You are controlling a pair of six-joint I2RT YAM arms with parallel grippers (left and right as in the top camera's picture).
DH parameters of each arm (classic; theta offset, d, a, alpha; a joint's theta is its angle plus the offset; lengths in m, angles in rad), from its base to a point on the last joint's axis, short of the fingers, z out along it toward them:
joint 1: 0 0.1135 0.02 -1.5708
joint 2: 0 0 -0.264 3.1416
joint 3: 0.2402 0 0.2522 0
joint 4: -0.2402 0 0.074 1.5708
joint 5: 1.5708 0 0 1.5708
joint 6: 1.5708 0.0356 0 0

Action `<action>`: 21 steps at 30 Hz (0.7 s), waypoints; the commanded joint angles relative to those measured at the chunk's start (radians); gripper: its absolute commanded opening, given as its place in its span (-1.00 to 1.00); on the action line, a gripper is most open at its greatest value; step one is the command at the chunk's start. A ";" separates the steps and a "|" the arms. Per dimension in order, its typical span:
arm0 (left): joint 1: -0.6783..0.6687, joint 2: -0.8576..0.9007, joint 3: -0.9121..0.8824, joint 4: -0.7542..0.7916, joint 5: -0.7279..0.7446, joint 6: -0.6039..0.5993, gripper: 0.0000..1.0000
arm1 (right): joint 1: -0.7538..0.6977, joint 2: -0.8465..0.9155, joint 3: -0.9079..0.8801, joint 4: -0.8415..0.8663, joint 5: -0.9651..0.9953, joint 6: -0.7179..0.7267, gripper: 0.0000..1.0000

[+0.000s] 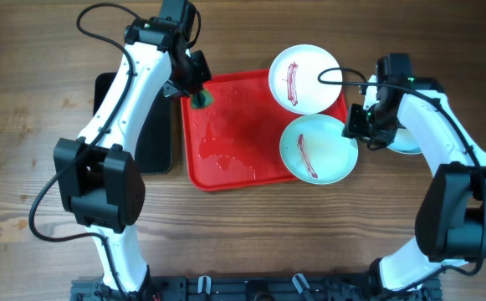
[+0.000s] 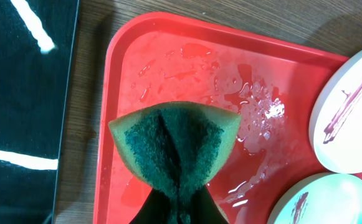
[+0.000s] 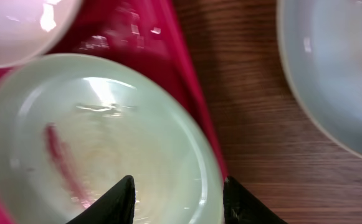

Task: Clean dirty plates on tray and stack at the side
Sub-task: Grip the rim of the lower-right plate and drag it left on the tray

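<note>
The red tray point(image 1: 226, 125) is wet. A white plate point(image 1: 304, 78) with a dark red streak lies on its far right corner, and a mint plate point(image 1: 318, 149) with a streak lies on its near right corner. A third pale plate point(image 1: 407, 142) lies on the table to the right, partly under my right arm, with no streak visible. My left gripper point(image 1: 194, 90) is shut on a green sponge point(image 2: 174, 146) above the tray's far left corner point(image 2: 168, 50). My right gripper point(image 3: 181, 194) is open, straddling the right rim of the mint plate point(image 3: 93, 143); the pale plate point(image 3: 336, 68) lies beyond.
A black tray point(image 1: 155, 125) lies left of the red tray, and it also shows in the left wrist view point(image 2: 19, 93). Water drops lie on the red tray's floor. The white plate point(image 2: 349, 118) and mint plate point(image 2: 324, 202) show at the right of the left wrist view.
</note>
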 commanded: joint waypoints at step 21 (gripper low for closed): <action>-0.004 -0.010 0.012 0.003 0.005 0.035 -0.92 | 0.001 0.084 -0.026 0.033 0.024 -0.091 -0.46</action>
